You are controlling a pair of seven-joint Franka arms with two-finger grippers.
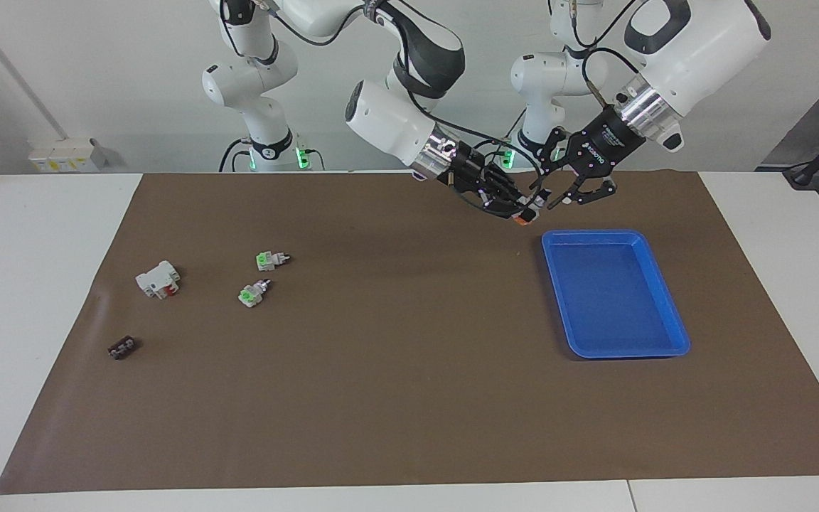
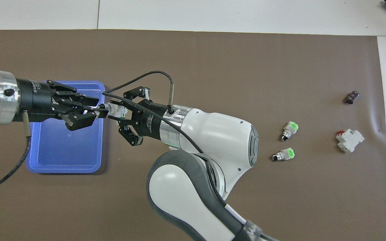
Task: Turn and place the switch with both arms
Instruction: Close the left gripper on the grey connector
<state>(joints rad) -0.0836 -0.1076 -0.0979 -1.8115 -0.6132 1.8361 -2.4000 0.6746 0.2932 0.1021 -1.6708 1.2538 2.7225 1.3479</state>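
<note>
My right gripper (image 1: 520, 210) is shut on the switch (image 1: 525, 217) and holds it in the air, just beside the blue tray's (image 1: 594, 235) corner nearest the robots. The switch's orange end points down. In the overhead view the switch (image 2: 114, 109) lies level, with its tip toward my left gripper (image 2: 94, 110). My left gripper (image 1: 567, 201) hangs over the tray's near edge, open, with its fingers on either side of the switch's tip. I cannot tell whether they touch it. The right gripper (image 2: 118, 113) shows in the overhead view too.
Two green-ended switches (image 1: 267, 260) (image 1: 252, 293), a white block with a red part (image 1: 157, 279) and a small dark part (image 1: 122, 348) lie toward the right arm's end of the brown mat. The blue tray (image 2: 62, 169) holds nothing.
</note>
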